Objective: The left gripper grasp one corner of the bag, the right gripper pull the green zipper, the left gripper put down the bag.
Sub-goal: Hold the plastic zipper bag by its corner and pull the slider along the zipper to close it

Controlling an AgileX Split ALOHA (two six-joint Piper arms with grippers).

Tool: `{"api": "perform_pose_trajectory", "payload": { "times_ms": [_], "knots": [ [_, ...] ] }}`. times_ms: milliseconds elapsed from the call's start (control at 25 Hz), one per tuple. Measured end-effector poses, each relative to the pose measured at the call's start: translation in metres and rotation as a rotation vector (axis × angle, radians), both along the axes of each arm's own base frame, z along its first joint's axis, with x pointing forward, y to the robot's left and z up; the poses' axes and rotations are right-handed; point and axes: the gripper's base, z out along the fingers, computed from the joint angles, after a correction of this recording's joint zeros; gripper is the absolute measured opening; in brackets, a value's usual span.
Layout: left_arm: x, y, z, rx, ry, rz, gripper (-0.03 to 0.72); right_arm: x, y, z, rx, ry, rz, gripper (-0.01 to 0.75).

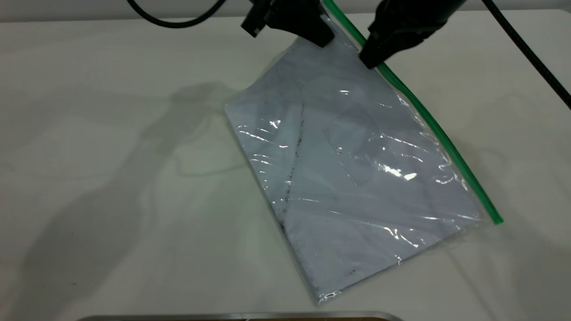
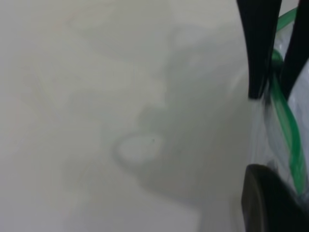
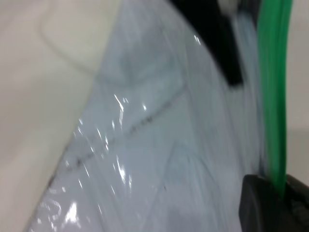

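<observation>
The bag (image 1: 357, 169) is a clear pouch with white paper and a dark dirt streak. It slopes up from the table, its near corner resting low and its far corner raised. My left gripper (image 1: 322, 39) is shut on that raised far corner. The green zipper (image 1: 437, 129) runs along the bag's right edge. My right gripper (image 1: 370, 60) is shut on the strip close to the left one, and the slider tab is hidden. In the right wrist view the green zipper (image 3: 273, 96) passes between my right gripper's (image 3: 282, 193) jaws. The left wrist view shows the bag (image 2: 268, 140) and zipper (image 2: 289, 130).
The white table (image 1: 111, 156) spreads wide to the left of the bag. A metal-edged object (image 1: 241, 316) lies at the near table edge. Black cables (image 1: 531, 49) hang at the top left and right.
</observation>
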Motion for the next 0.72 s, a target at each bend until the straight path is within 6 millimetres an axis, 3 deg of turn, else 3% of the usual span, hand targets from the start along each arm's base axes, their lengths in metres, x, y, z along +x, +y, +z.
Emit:
{"api": "perform_pose_trajectory", "payload": {
  "times_ms": [400,720],
  "knots": [
    [0.015,0.037,0.002,0.028,0.044,0.081,0.053,-0.012,-0.005,-0.005,-0.090,0.127,0.024,0.033],
    [0.020,0.060,-0.013,0.289,0.045,0.151,0.053,-0.025,-0.010,-0.009,-0.141,0.279,0.056,0.033]
  ]
}}
